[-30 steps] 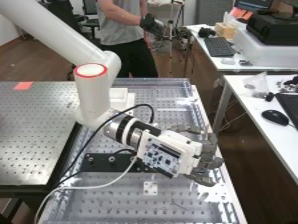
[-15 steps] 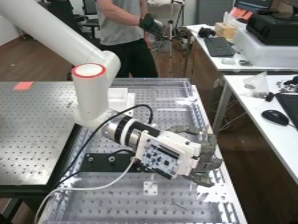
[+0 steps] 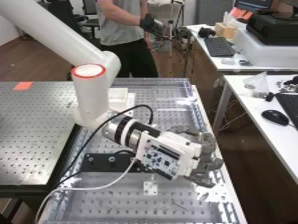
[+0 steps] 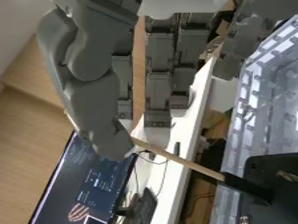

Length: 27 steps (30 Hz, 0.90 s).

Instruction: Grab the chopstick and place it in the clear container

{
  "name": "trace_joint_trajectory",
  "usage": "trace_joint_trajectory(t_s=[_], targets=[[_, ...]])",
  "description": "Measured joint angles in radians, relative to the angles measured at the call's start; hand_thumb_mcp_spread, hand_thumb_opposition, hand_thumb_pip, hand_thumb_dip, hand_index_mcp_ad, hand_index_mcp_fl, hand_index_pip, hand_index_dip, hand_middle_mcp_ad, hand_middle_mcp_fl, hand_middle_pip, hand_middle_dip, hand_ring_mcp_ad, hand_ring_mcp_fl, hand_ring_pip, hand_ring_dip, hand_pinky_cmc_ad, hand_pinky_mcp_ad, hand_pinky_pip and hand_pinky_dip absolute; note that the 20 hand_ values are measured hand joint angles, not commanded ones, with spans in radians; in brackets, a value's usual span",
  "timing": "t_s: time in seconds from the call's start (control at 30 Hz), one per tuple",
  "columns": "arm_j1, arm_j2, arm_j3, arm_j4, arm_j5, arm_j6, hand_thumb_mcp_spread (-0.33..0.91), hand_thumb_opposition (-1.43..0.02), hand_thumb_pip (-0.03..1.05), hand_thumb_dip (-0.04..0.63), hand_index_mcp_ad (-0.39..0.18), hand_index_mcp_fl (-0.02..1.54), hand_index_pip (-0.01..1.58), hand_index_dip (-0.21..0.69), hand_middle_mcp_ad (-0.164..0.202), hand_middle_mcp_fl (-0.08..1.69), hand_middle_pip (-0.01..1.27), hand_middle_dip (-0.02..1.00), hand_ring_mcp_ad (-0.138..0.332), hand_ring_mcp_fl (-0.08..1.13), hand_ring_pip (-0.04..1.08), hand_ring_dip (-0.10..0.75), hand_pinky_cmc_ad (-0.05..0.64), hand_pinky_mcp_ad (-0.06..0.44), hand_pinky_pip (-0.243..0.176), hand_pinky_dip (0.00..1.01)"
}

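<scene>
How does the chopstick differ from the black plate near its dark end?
The chopstick is slender, the black plate broad. The chopstick is pale wood with a dark end, the plate black. The chopstick slants out from the hand, the plate lies flat. Both include black.

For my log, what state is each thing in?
Chopstick: one end at the hand, the other meeting a black piece; whether gripped, cannot tell.
Hand: over the bench.
Arm: bent.
Black plate: flat on the bench.
Screen: lit.
Mouse: resting on the side table.
</scene>
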State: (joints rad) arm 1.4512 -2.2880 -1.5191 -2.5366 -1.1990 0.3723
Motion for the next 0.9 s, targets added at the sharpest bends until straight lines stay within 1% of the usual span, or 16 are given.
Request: trace_joint_trajectory(t_s=[0.03, 0.13, 0.17, 0.2, 0.27, 0.33, 0.37, 0.43, 0.47, 0.5, 0.57, 0.6, 0.63, 0.67, 0.7, 0.9], targets=[[0.000, -0.001, 0.000, 0.001, 0.001, 0.000, 0.65, -0.96, 0.51, 0.346, -0.178, 0.56, 1.30, 0.154, 0.012, 0.87, 0.66, 0.75, -0.037, 0.60, 0.09, 0.494, 0.356, 0.229, 0.079, 0.18], [0.001, -0.001, 0.001, 0.001, 0.008, -0.001, 0.66, -0.97, 0.51, 0.344, -0.171, 0.58, 1.30, 0.154, -0.014, 0.89, 0.66, 0.75, -0.040, 0.62, 0.09, 0.494, 0.360, 0.232, 0.079, 0.18], [0.001, -0.001, 0.001, 0.001, 0.010, -0.002, 0.66, -0.97, 0.51, 0.344, -0.164, 0.58, 1.30, 0.154, -0.014, 0.89, 0.66, 0.75, -0.037, 0.62, 0.09, 0.496, 0.361, 0.232, 0.079, 0.18], [0.001, -0.001, 0.002, 0.002, 0.015, -0.003, 0.66, -0.97, 0.51, 0.344, -0.138, 0.58, 1.30, 0.154, -0.014, 0.90, 0.66, 0.75, -0.037, 0.62, 0.09, 0.499, 0.365, 0.230, 0.079, 0.18], [0.002, -0.001, 0.001, 0.004, 0.022, -0.008, 0.66, -0.97, 0.51, 0.344, -0.119, 0.61, 1.30, 0.154, -0.019, 0.91, 0.66, 0.75, -0.035, 0.63, 0.09, 0.499, 0.356, 0.234, 0.075, 0.18], [0.003, 0.000, 0.002, 0.009, 0.028, -0.015, 0.69, -0.97, 0.49, 0.346, -0.087, 0.65, 1.24, 0.154, -0.021, 0.92, 0.66, 0.75, -0.035, 0.65, 0.08, 0.496, 0.361, 0.243, 0.079, 0.18], [0.004, 0.001, 0.002, 0.010, 0.031, -0.018, 0.71, -0.97, 0.49, 0.346, -0.073, 0.65, 1.24, 0.154, -0.021, 0.92, 0.66, 0.75, -0.035, 0.67, 0.10, 0.496, 0.361, 0.251, 0.079, 0.18], [0.006, 0.003, 0.002, 0.014, 0.040, -0.034, 0.70, -0.97, 0.49, 0.346, -0.054, 0.67, 1.21, 0.154, -0.017, 0.93, 0.66, 0.75, -0.037, 0.69, 0.10, 0.499, 0.360, 0.248, 0.077, 0.18], [0.007, 0.003, 0.001, 0.017, 0.042, -0.039, 0.70, -0.98, 0.49, 0.346, -0.054, 0.69, 1.21, 0.154, -0.021, 0.93, 0.66, 0.75, -0.037, 0.70, 0.10, 0.501, 0.367, 0.248, 0.077, 0.18], [0.009, 0.005, 0.001, 0.025, 0.049, -0.050, 0.72, -0.97, 0.49, 0.346, -0.038, 0.70, 1.19, 0.154, -0.019, 0.95, 0.66, 0.75, -0.038, 0.75, 0.10, 0.501, 0.372, 0.248, 0.077, 0.18], [0.013, 0.008, -0.001, 0.042, 0.063, -0.062, 0.72, -0.97, 0.49, 0.346, -0.037, 0.71, 1.18, 0.154, -0.017, 0.94, 0.66, 0.75, -0.038, 0.79, 0.10, 0.501, 0.374, 0.250, 0.077, 0.18], [0.015, 0.010, -0.002, 0.053, 0.069, -0.067, 0.72, -0.97, 0.49, 0.346, -0.024, 0.71, 1.16, 0.154, -0.021, 0.96, 0.66, 0.75, -0.038, 0.79, 0.10, 0.501, 0.372, 0.244, 0.077, 0.18], [0.016, 0.011, -0.002, 0.061, 0.073, -0.068, 0.72, -0.98, 0.49, 0.346, -0.024, 0.73, 1.15, 0.154, -0.023, 0.96, 0.64, 0.75, -0.037, 0.78, 0.10, 0.501, 0.375, 0.253, 0.080, 0.18], [0.017, 0.012, -0.001, 0.062, 0.074, -0.069, 0.72, -0.99, 0.49, 0.346, -0.023, 0.74, 1.13, 0.154, -0.019, 0.98, 0.63, 0.75, -0.038, 0.80, 0.10, 0.501, 0.375, 0.262, 0.075, 0.18], [0.017, 0.013, 0.001, 0.063, 0.075, -0.073, 0.72, -0.99, 0.49, 0.346, -0.021, 0.74, 1.13, 0.154, -0.017, 0.99, 0.63, 0.75, -0.038, 0.80, 0.10, 0.501, 0.375, 0.265, 0.084, 0.18], [0.013, 0.023, 0.023, 0.069, 0.077, -0.094, 0.72, -1.00, 0.49, 0.346, -0.014, 0.76, 1.10, 0.154, -0.017, 1.03, 0.60, 0.75, -0.037, 0.82, 0.10, 0.501, 0.375, 0.265, 0.091, 0.18]])
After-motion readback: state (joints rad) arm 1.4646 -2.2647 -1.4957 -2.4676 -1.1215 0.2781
